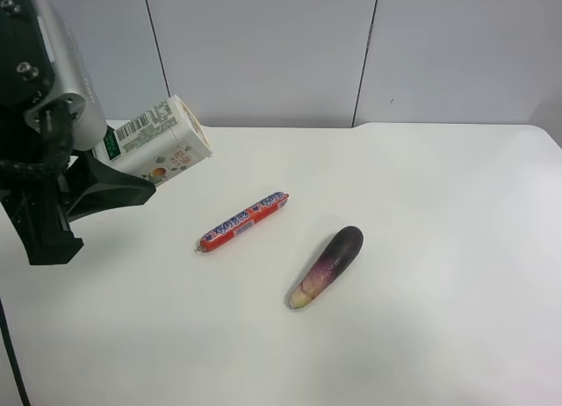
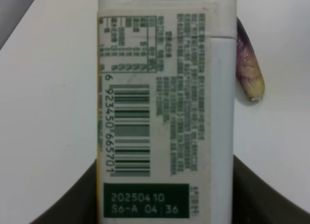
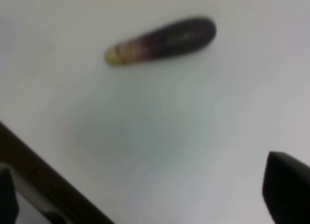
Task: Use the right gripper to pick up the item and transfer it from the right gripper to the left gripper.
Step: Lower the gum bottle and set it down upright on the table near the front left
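Observation:
The item, a white carton (image 1: 162, 142) with green label and barcode, is held off the table at the exterior high view's left. My left gripper (image 1: 132, 170), black fingers on a silver-grey body, is shut on its lower end. In the left wrist view the carton (image 2: 164, 107) fills the frame, with the gripper (image 2: 167, 202) and its fingers (image 2: 264, 197) on either side of its base. My right gripper (image 3: 145, 195) is open and empty above the table; it does not show in the exterior high view.
A red sausage stick (image 1: 244, 221) lies mid-table. A purple eggplant (image 1: 327, 266) lies to its right and shows in the right wrist view (image 3: 162, 40) and the left wrist view (image 2: 249, 64). The white table (image 1: 439, 248) ends at a dark edge (image 3: 43, 180).

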You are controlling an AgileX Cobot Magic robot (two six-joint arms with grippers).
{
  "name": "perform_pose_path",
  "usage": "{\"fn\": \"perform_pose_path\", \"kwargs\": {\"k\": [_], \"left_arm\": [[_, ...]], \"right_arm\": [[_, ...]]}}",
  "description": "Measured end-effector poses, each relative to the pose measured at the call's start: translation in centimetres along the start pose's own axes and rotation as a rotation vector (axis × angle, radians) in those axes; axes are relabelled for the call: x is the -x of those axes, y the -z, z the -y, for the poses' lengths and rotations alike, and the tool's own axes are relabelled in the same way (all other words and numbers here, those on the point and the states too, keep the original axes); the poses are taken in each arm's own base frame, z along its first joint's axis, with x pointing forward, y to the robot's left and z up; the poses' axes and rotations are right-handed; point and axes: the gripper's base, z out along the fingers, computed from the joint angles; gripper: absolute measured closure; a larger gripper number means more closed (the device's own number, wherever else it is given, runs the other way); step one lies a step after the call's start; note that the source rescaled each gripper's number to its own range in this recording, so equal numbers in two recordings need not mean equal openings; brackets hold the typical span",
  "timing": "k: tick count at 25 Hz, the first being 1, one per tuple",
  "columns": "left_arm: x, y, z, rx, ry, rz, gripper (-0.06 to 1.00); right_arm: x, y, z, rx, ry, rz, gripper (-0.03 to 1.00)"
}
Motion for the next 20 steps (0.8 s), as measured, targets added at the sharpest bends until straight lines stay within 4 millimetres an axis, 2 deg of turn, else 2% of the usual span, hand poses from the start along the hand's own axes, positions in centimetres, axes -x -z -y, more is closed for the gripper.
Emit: {"fn": "perform_pose_path", "kwargs": {"k": [15, 20], "left_arm": [[0.01, 0.0, 0.0, 0.0, 0.0, 0.001, 0.94], [0.07, 0.0, -0.04, 0.004, 0.0, 0.008, 0.94]], "right_arm": [[-0.14, -0.48, -0.05, 0.004, -0.003, 0.012, -0.03], [-0.68, 0.39, 0.14, -0.084, -0.072, 0.08, -0.03]]}}
